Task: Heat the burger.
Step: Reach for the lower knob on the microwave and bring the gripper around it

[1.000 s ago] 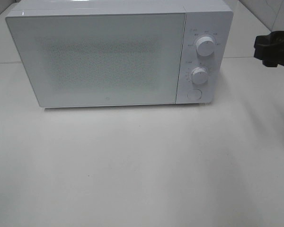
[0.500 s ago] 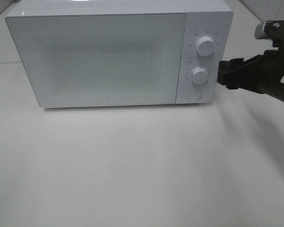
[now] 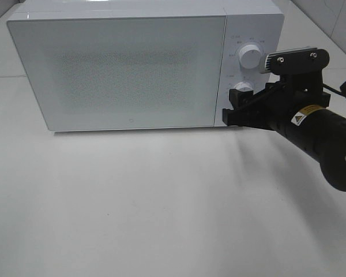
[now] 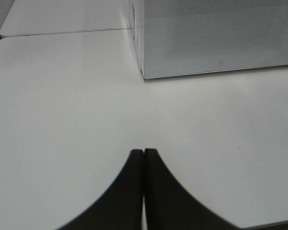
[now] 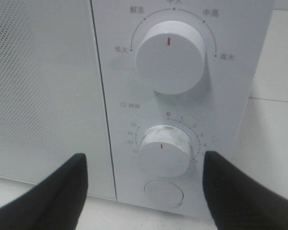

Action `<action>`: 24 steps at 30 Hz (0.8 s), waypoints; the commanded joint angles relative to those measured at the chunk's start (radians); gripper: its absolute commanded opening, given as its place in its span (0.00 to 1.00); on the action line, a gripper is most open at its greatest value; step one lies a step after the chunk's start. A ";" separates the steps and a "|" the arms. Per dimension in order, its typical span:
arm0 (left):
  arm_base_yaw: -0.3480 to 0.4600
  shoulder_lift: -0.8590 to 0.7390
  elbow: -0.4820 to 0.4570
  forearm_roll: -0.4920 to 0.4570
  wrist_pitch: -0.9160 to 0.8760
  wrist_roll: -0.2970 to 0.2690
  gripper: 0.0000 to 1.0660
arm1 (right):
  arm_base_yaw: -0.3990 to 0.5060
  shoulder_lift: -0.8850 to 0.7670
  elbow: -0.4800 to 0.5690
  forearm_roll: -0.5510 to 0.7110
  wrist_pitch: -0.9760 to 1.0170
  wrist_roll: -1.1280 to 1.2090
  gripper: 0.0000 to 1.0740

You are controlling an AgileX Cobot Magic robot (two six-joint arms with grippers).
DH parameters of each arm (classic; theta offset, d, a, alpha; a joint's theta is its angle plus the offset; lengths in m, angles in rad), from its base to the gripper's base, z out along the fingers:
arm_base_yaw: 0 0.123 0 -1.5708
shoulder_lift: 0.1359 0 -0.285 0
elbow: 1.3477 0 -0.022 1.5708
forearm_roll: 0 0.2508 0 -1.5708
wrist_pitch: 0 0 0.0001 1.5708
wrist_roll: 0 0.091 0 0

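Microwave (image 3: 132,63), white, standing on pale table (image 3: 161,208), door (image 3: 121,69) shut, its speckled window opaque. Control panel to the right of the door: upper knob (image 3: 249,56) above lower knob (image 3: 242,88), round button (image 5: 164,192) lowest, seen only in the right wrist view. Red mark on upper knob pointing straight up; red mark on lower knob at the top of its face, beneath the zero of the timer scale.

Right gripper (image 3: 233,108) reaching in from the right edge of the exterior high view, tips close before the panel at the height of the lower knob. Jaws wide apart, one dark finger (image 5: 53,196) on each side of the lower knob, nothing gripped; touching the knob or just short of it, cannot be told. Black arm (image 3: 323,138) behind, with yellow warning label (image 3: 300,119) on its side and grey camera bracket (image 3: 297,57) on top.

Left gripper (image 4: 144,160) over the table, apart from the microwave's front corner, fingers pressed together, nothing held.

Burger not visible in any view; place cannot be told.
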 commanded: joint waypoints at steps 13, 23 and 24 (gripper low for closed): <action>0.002 -0.020 0.003 0.001 -0.012 -0.007 0.00 | 0.007 0.159 -0.007 0.042 -0.228 -0.008 0.61; 0.002 -0.020 0.003 0.001 -0.012 -0.007 0.00 | 0.007 0.212 -0.076 0.042 -0.239 -0.008 0.61; 0.002 -0.020 0.003 0.001 -0.012 -0.007 0.00 | 0.007 0.213 -0.085 0.042 -0.239 -0.008 0.61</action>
